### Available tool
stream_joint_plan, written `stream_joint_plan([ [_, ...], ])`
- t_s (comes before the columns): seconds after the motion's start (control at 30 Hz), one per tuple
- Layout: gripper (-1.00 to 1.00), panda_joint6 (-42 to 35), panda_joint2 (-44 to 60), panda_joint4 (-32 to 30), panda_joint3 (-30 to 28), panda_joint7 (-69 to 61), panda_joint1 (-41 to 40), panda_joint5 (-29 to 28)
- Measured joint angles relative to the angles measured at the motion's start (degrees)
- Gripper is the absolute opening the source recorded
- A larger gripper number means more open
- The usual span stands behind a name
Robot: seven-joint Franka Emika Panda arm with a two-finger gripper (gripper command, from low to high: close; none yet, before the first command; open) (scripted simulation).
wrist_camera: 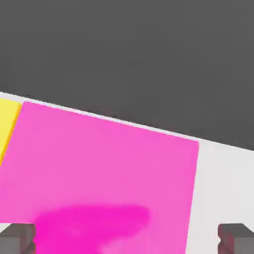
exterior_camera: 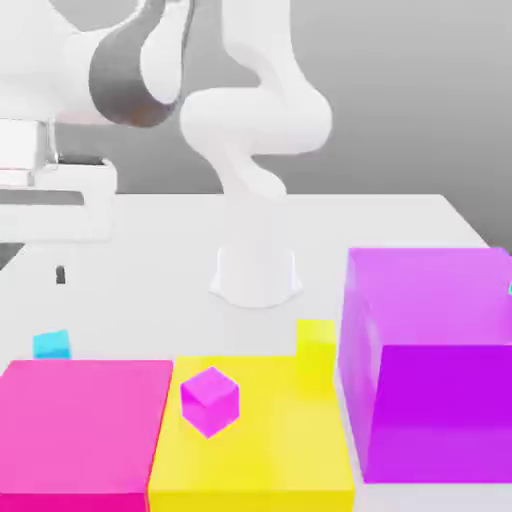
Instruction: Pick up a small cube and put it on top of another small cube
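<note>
No legible text — none anywhere

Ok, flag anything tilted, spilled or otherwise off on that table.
The small magenta cube sits flat on the big yellow block, just turned at an angle. The small cyan cube rests flat on the table. Nothing looks spilled or damaged.

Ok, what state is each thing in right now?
Claw: open, empty, above the pink block.
Cyan cube: on the table, free.
Magenta cube: resting on the yellow block.
Small yellow cube: beside the purple block.
Pink block: bare top.
</note>
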Motion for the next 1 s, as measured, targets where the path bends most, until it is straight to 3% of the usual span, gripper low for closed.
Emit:
stream_joint_plan([
  [0.13,0.00,3.5,7.4,-3.0,-4.6,-12.9,-2.2,5.2],
  [0.27,0.00,6.9,14.8,-5.7,-3.3,-26.2,-8.1,11.7],
  [0.57,0.00,14.7,28.5,-2.4,15.8,-45.1,-23.1,34.4],
  [0.6,-1.00,15.4,29.5,-2.0,17.6,-46.4,-24.7,36.0],
  [0.83,-1.00,15.3,29.6,-2.0,17.7,-46.5,-24.8,36.2],
  [1.0,-1.00,11.6,23.4,-4.1,7.8,-38.1,-17.1,25.1],
])
